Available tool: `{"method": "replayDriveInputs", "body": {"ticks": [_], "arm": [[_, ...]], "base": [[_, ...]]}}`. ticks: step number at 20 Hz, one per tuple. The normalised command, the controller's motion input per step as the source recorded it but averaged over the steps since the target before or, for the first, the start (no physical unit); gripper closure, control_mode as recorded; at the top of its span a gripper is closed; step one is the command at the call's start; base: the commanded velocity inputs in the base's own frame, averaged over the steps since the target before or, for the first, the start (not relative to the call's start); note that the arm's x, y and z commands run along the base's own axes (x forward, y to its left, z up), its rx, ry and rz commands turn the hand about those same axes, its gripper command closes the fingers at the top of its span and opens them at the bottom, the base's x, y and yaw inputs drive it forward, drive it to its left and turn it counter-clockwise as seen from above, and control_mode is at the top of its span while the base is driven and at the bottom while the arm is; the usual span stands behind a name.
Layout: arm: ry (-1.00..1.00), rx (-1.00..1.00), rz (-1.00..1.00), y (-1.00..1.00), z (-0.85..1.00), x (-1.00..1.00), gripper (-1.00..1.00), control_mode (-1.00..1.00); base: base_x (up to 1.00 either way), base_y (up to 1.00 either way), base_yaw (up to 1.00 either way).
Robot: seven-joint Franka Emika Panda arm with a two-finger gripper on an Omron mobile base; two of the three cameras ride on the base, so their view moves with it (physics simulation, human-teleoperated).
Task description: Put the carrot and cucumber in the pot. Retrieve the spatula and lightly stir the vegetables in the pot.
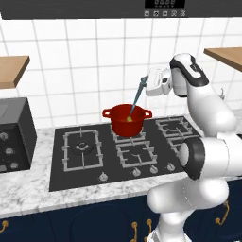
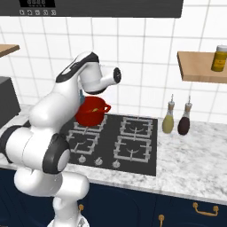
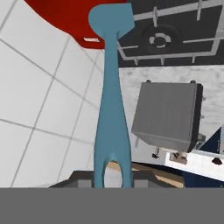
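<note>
The red pot (image 1: 126,124) stands on the back middle burner of the black stove (image 1: 80,165). A small yellow-green cucumber (image 1: 129,119) piece lies in its dark inside, also seen as the cucumber (image 2: 94,110) in the pot (image 2: 88,116). The carrot is hidden. My gripper (image 1: 145,81) hangs above and to the right of the pot, shut on the handle of the blue spatula (image 1: 137,98), which slants down with its blade inside the pot's mouth. In the hand view the spatula (image 3: 111,87) runs up from my gripper (image 3: 112,180) to the pot (image 3: 65,17).
A dark boxy appliance (image 1: 16,134) sits on the marble counter left of the stove. Two pale-topped bottles (image 2: 168,119) (image 2: 184,122) stand right of it. Wooden shelves (image 1: 12,71) (image 2: 201,66) hang on the tiled wall, one bearing a jar (image 2: 219,57).
</note>
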Motion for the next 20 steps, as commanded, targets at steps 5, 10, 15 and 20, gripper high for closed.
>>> {"method": "replayDriveInputs", "body": {"ticks": [5,10,15,20], "arm": [[0.01,0.00,0.00,-0.02,-0.08,0.29,1.00,-1.00],[0.00,0.00,0.00,0.00,-0.04,0.29,1.00,-1.00],[0.00,0.00,0.00,0.00,-0.07,0.16,1.00,-1.00],[0.00,0.00,0.00,0.00,-0.24,0.02,1.00,-1.00]], "base": [[0.00,0.00,0.00],[0.00,0.00,0.00],[0.00,0.00,0.00],[0.00,0.00,0.00]]}}
